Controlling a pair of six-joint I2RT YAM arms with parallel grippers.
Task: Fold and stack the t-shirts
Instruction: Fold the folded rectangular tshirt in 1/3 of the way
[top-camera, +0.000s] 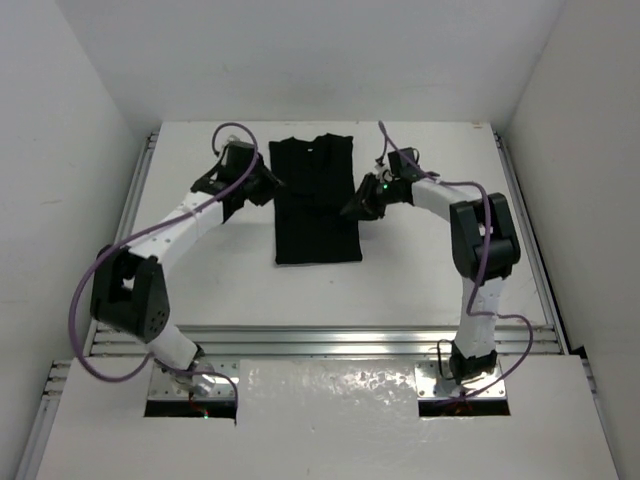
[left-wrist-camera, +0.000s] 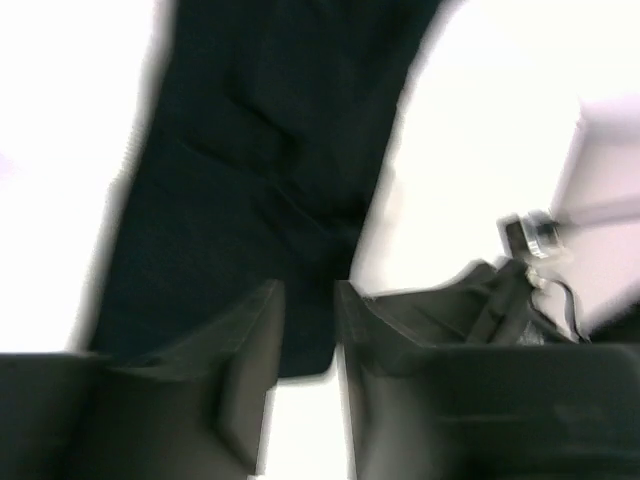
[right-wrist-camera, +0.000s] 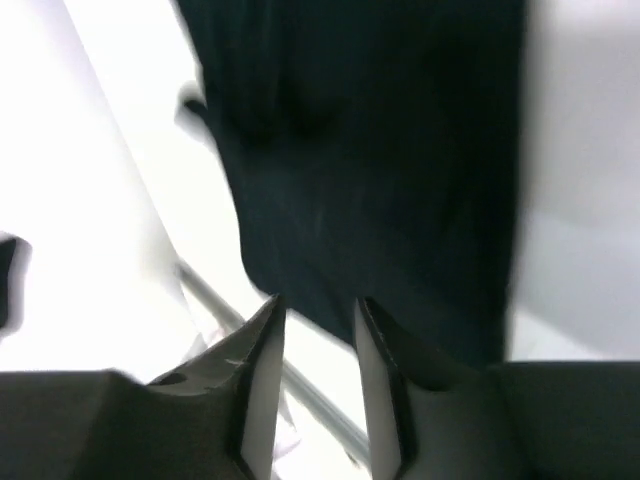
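Observation:
The black t-shirt (top-camera: 315, 205) lies flat at the back middle of the white table, folded into a long narrow strip with its collar at the far end. My left gripper (top-camera: 270, 187) is at the strip's left edge, open and empty. In the left wrist view its jaws (left-wrist-camera: 308, 290) stand a little apart over the edge of the t-shirt (left-wrist-camera: 250, 150). My right gripper (top-camera: 350, 208) is at the strip's right edge, open and empty. In the right wrist view its jaws (right-wrist-camera: 318, 303) stand apart just above the hem of the t-shirt (right-wrist-camera: 380, 150).
White walls enclose the table on the left, back and right. Aluminium rails (top-camera: 320, 340) run along the near edge, and one also shows in the right wrist view (right-wrist-camera: 310, 395). The right arm (left-wrist-camera: 500, 300) shows in the left wrist view.

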